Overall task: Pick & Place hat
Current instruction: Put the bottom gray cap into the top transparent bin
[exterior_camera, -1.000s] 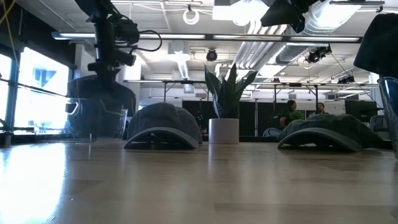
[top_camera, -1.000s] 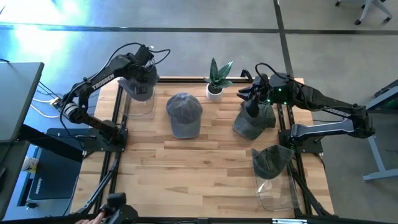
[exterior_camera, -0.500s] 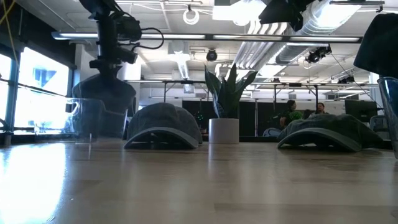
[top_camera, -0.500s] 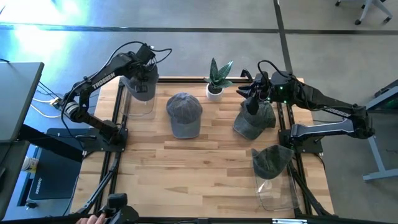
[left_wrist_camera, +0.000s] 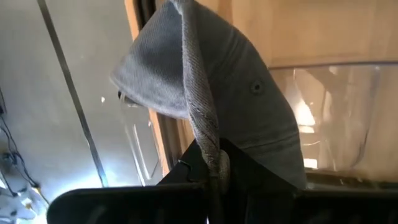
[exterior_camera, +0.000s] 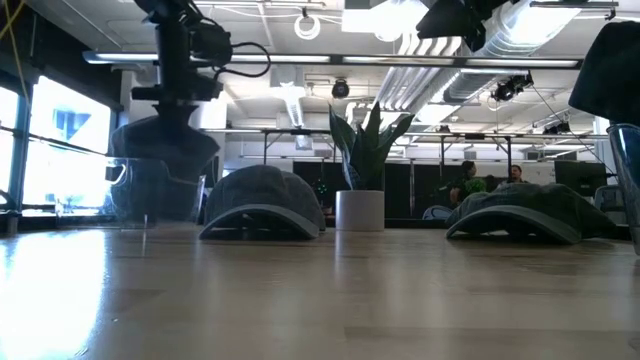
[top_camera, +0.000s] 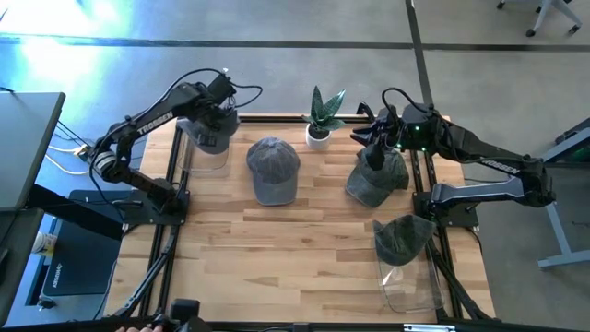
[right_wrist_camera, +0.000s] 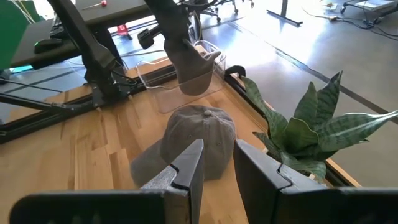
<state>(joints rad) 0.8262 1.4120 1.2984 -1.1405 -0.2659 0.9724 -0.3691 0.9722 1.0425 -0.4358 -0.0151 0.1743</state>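
Observation:
My left gripper (top_camera: 218, 111) (exterior_camera: 187, 103) is shut on a grey hat (left_wrist_camera: 249, 106) (exterior_camera: 165, 150) over a clear container (top_camera: 208, 153) at the table's far left corner. A second grey hat (top_camera: 273, 169) (right_wrist_camera: 194, 142) lies on its brim at the table's middle. A third hat (top_camera: 376, 181) (exterior_camera: 528, 212) lies on the table at the right. High above it my right gripper (right_wrist_camera: 217, 167) (top_camera: 373, 148) stands open with nothing between its fingers. My left gripper pinches a raised fold or edge of the hat's cloth (left_wrist_camera: 208, 140) between its two shut fingers, which slant down from above. The ridge runs away from the fingers along the hat. The hat hangs below them, clear of the table, at the clear container's rim (left_wrist_camera: 339, 65).
A potted plant (top_camera: 321, 118) (exterior_camera: 362, 170) stands at the far edge between the arms. At the near right, another grey hat (top_camera: 403, 236) sits on a second clear container (top_camera: 410, 281). Bare wood (top_camera: 277, 258) fills the near half of the table.
My left gripper has moved a little toward the table's near edge with the hat and has rolled somewhat. The hat stays hanging over the clear container. My right gripper has kept still.

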